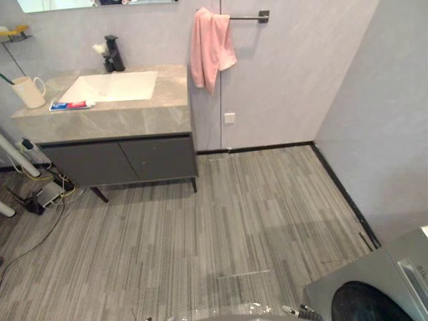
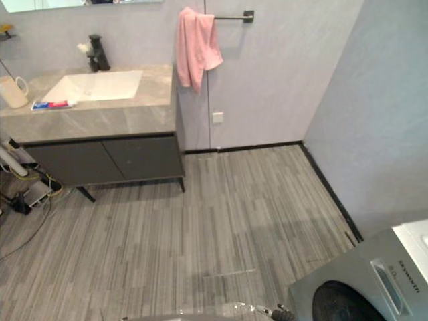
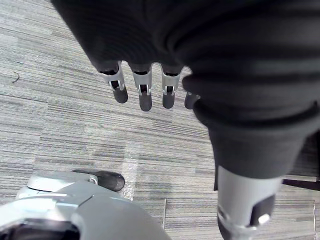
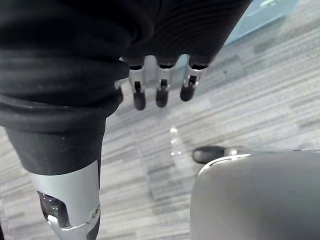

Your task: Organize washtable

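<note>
The washtable (image 1: 114, 120) stands at the far left against the wall, a grey stone top with a white sink (image 1: 117, 85) and a black tap (image 1: 114, 53). On its left end stand a cream mug (image 1: 28, 91) with a toothbrush in it and a flat blue-and-red toothpaste box (image 1: 69, 105). A pink towel (image 1: 210, 47) hangs from a wall rail beside the counter. My left hand (image 3: 144, 92) hangs over the wood-pattern floor with straight fingers, holding nothing. My right hand (image 4: 160, 90) hangs the same way, open and empty, far from the washtable.
Dark cabinet doors (image 1: 124, 159) close the space under the counter. Cables and a power strip (image 1: 41, 195) lie on the floor at its left foot. A grey washing machine (image 1: 374, 287) stands at the lower right. Striped floor (image 1: 234, 221) stretches between me and the washtable.
</note>
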